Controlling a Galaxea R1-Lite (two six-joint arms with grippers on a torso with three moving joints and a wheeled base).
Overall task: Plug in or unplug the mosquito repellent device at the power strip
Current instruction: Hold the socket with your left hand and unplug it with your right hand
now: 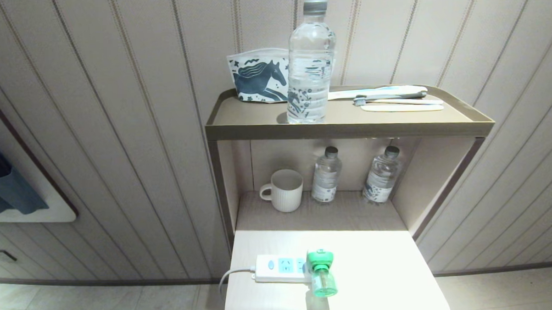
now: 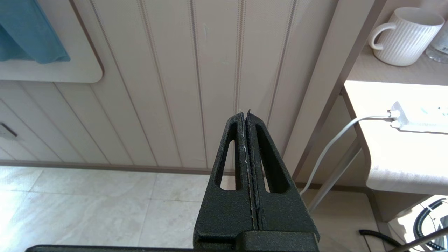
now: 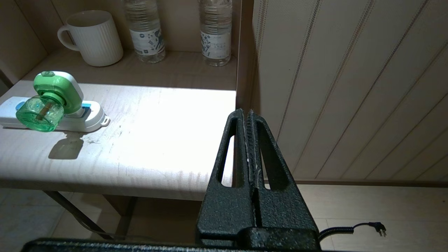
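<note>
The green mosquito repellent device [image 1: 321, 272] [image 3: 50, 99] sits plugged into the right end socket of the white power strip [image 1: 280, 267] [image 3: 92, 119] [image 2: 421, 120], its translucent bottle pointing toward me. The strip lies on the low pale table [image 1: 381, 280], its white cord [image 2: 336, 140] dropping off the left edge. Neither arm shows in the head view. My left gripper [image 2: 245, 113] is shut and empty, low beside the table's left side, facing the wall. My right gripper [image 3: 246, 112] is shut and empty, off the table's right front corner, well away from the device.
A white ribbed mug [image 1: 284, 190] and two small water bottles [image 1: 325, 175] [image 1: 381, 175] stand on the shelf behind the table. The upper shelf [image 1: 348, 125] carries a tall water bottle [image 1: 309, 64], a horse-print pouch [image 1: 257, 77] and toothbrushes [image 1: 393, 100]. A black coiled cable [image 3: 353, 229] lies on the floor.
</note>
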